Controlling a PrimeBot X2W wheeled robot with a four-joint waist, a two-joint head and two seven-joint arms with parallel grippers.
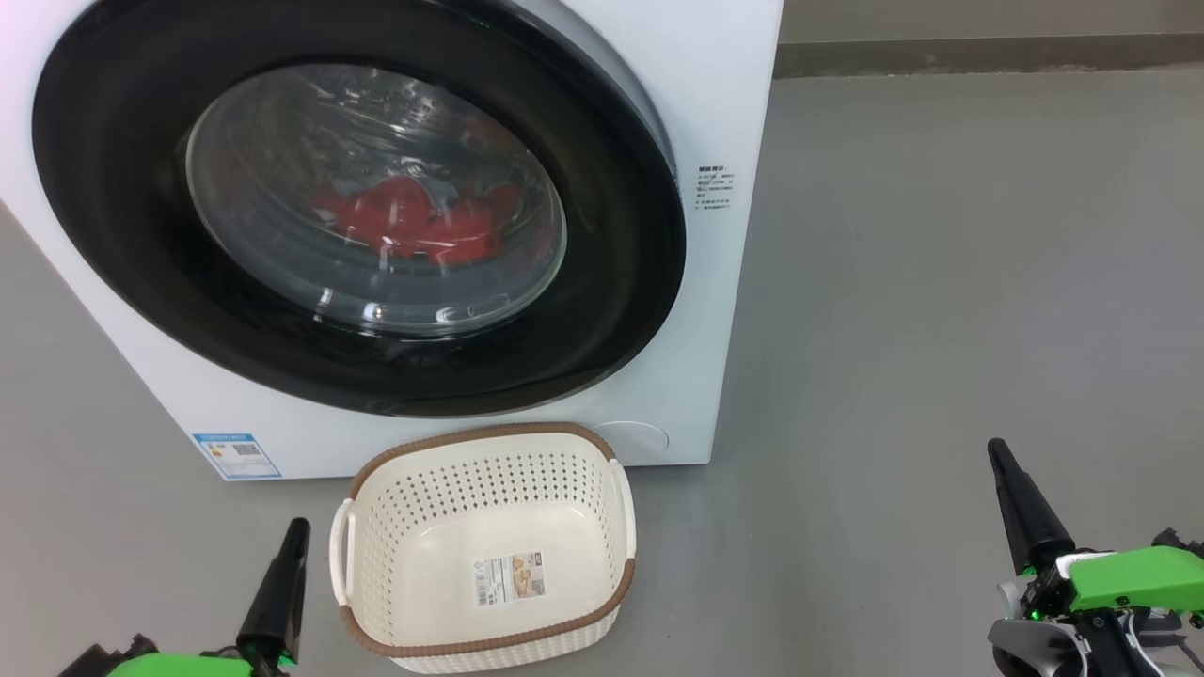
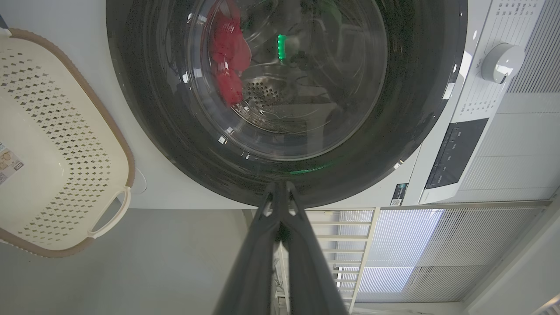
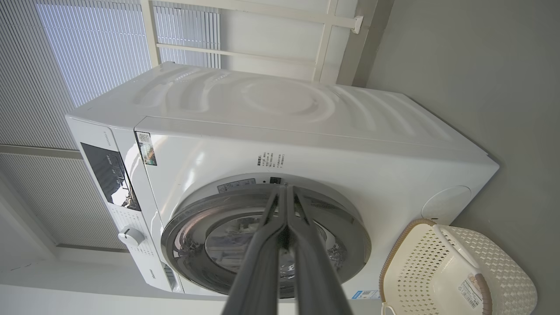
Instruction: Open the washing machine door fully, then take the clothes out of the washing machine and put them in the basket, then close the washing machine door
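The white washing machine [image 1: 724, 282] stands ahead with its round black-rimmed door [image 1: 141, 282] slightly ajar. Red clothes [image 1: 414, 221] show through the glass inside the drum, also as clothes [image 2: 227, 57] in the left wrist view. The cream basket [image 1: 376, 555] with a brown rim sits on the floor just in front of the machine, with nothing in it but a paper label. My left gripper [image 1: 299, 527] is shut at the lower left, beside the basket. My right gripper [image 1: 995, 449] is shut at the lower right, well clear of the machine.
Grey floor [image 1: 941, 282] spreads to the right of the machine. A control panel and white dial [image 2: 501, 61] sit on the machine's upper front. A white frame and slatted blinds [image 3: 87, 48] stand behind the machine.
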